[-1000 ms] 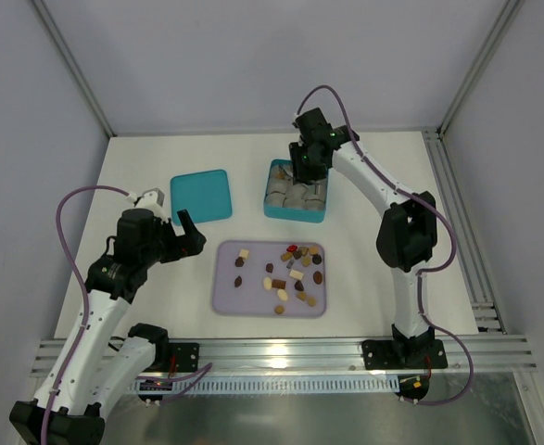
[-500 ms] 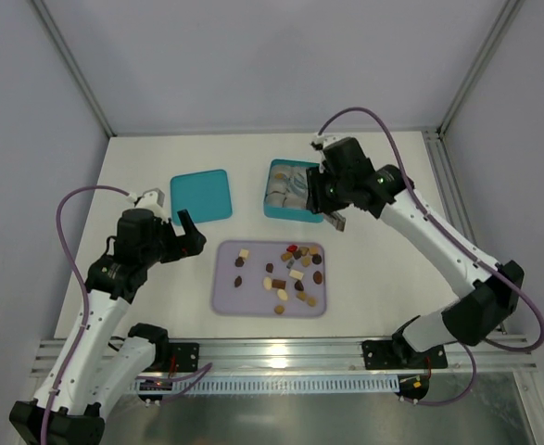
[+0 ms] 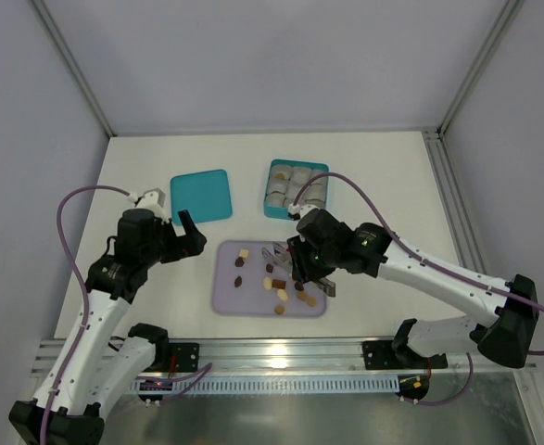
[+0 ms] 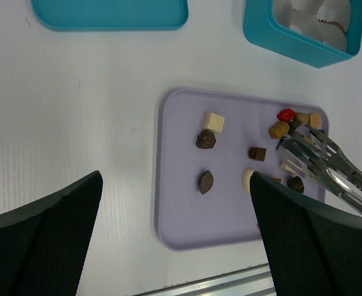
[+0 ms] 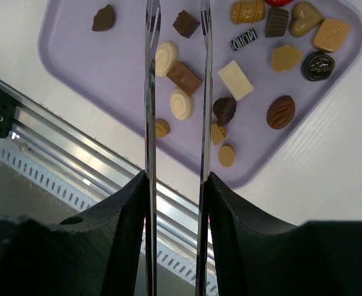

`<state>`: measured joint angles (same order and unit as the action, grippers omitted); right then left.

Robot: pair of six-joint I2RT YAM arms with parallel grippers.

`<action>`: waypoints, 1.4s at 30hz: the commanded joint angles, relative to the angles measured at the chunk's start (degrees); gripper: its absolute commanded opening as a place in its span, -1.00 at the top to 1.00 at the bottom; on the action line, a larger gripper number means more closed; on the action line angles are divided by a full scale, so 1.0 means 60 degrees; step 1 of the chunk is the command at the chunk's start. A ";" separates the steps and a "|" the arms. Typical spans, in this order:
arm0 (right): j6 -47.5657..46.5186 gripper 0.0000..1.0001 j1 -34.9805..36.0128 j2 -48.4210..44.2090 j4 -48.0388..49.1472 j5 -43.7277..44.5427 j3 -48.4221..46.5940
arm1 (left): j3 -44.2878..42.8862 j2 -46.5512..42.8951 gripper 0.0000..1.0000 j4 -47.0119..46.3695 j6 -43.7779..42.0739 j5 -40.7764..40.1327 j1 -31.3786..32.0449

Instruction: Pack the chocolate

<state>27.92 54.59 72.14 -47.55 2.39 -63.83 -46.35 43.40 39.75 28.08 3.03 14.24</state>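
Note:
The chocolate (image 3: pixel 290 278) lies loose on a lilac tray (image 3: pixel 225 301): dark brown, tan and cream pieces and a red one (image 4: pixel 285 114). My right gripper (image 3: pixel 299 264) is shut on metal tongs (image 5: pixel 150 92) and hovers over the tray's middle. The tong blades stand apart with nothing pinched; below them lie a cream round piece (image 5: pixel 166 57) and a brown block (image 5: pixel 184 77). My left gripper (image 3: pixel 190 236) hangs open left of the tray, holding nothing; its wrist view shows the tongs' tips (image 4: pixel 304 139) among the right-hand pieces.
A teal box (image 3: pixel 270 211) with grey-white paper cups stands behind the tray. Its flat teal lid (image 3: pixel 201 195) lies to the left of it. A metal rail (image 3: pixel 281 352) runs along the table's near edge, just beyond the tray.
My right arm has swung from above the teal box down to the tray, carrying the tongs. The left arm has not moved.

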 commanded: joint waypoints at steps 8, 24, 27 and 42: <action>0.0839 0.13 0.0496 0.0032 0.0835 0.0260 0.0312 | -0.0024 -0.0055 -0.99 -0.0091 -0.0021 -0.0109 0.0058; 0.0869 0.20 0.0672 0.0399 0.0835 0.0377 0.0517 | -0.0024 -0.0085 -1.00 -0.0091 0.0008 -0.0197 0.0131; 0.0854 0.19 0.0673 0.0399 0.0719 0.0523 0.0473 | -0.0024 -0.0099 -0.99 -0.0091 -0.0006 -0.0197 0.0132; 0.0883 0.12 0.0804 0.0545 0.0674 0.0612 0.0400 | -0.0024 -0.0099 -1.00 -0.0091 0.0008 -0.0197 0.0161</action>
<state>32.29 58.94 74.78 -44.82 5.02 -60.40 -46.35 43.38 39.75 28.08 2.61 14.96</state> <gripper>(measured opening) 0.443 0.996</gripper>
